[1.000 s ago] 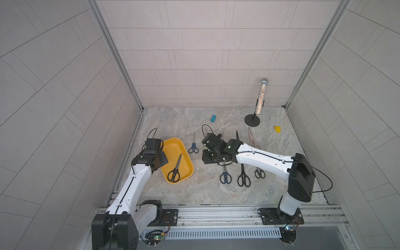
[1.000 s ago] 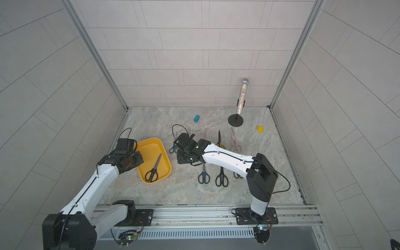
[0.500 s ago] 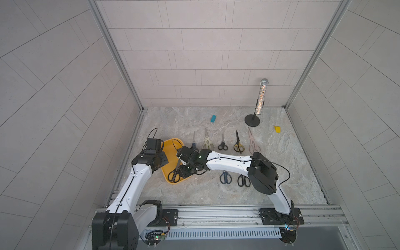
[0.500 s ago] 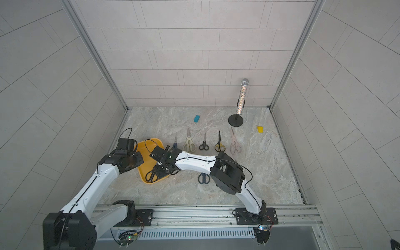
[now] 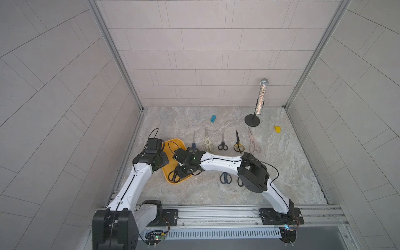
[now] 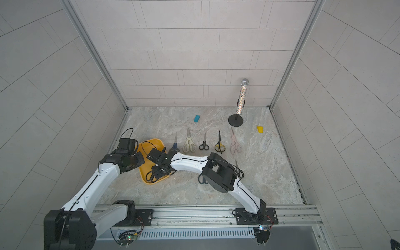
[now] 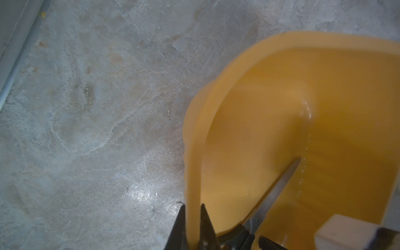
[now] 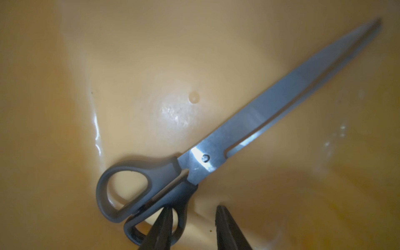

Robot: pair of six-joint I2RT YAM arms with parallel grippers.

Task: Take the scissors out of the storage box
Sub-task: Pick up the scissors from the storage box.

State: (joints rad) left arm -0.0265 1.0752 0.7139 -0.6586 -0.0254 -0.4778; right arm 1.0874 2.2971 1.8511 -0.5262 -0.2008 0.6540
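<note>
The mustard-yellow storage box (image 5: 173,144) (image 6: 151,143) sits at the table's left. One pair of black-handled scissors (image 8: 238,134) (image 5: 175,175) lies inside it, blades pointing away from the handles along the floor. My left gripper (image 7: 192,205) is shut on the box's rim (image 7: 216,86), one finger on each side of the wall. My right gripper (image 8: 192,207) (image 5: 184,171) is down in the box and open. One of its fingers (image 8: 161,227) sits inside a handle loop, and that loop's side lies between the jaws. Several more scissors (image 5: 222,145) lie in a row on the table.
Three more pairs (image 5: 225,178) lie near the table's front, one partly under my right arm. A teal block (image 5: 213,118), a small yellow block (image 5: 277,129) and a glittery microphone on a round black stand (image 5: 252,120) are at the back. The left wall rail runs close to the box.
My right arm has swung left from the middle of the table to the box and come down onto the scissors' handles. The left gripper has stayed on the rim.
</note>
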